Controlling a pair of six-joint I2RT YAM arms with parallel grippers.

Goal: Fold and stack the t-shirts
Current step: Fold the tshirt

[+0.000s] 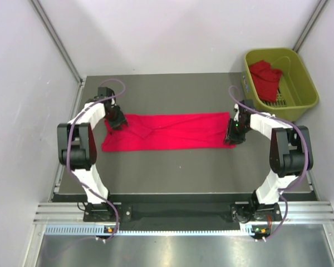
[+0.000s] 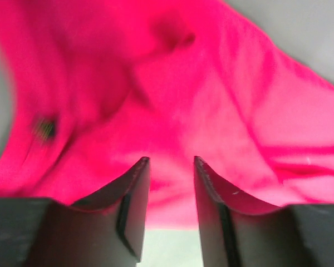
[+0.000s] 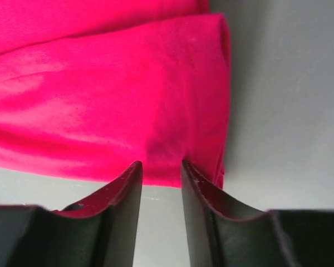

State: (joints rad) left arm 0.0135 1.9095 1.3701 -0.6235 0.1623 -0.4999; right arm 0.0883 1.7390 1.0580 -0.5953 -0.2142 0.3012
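One red t-shirt (image 1: 167, 131) lies folded into a long band across the table. My left gripper (image 1: 117, 123) sits at the band's far left corner. In the left wrist view its jaws (image 2: 170, 160) stand apart, with red cloth (image 2: 211, 94) just beyond the tips and bare table between the fingers. My right gripper (image 1: 231, 135) is at the band's right end. In the right wrist view it (image 3: 160, 163) is open, its tips at the near edge of the cloth (image 3: 100, 100), gripping nothing. A second red t-shirt (image 1: 265, 77) lies crumpled in the basket.
The yellow-green plastic basket (image 1: 303, 83) stands at the back right, just off the table's corner. The dark table (image 1: 178, 172) has white walls on the left, back and right. A metal rail (image 1: 178, 214) with the arm bases runs along the near edge.
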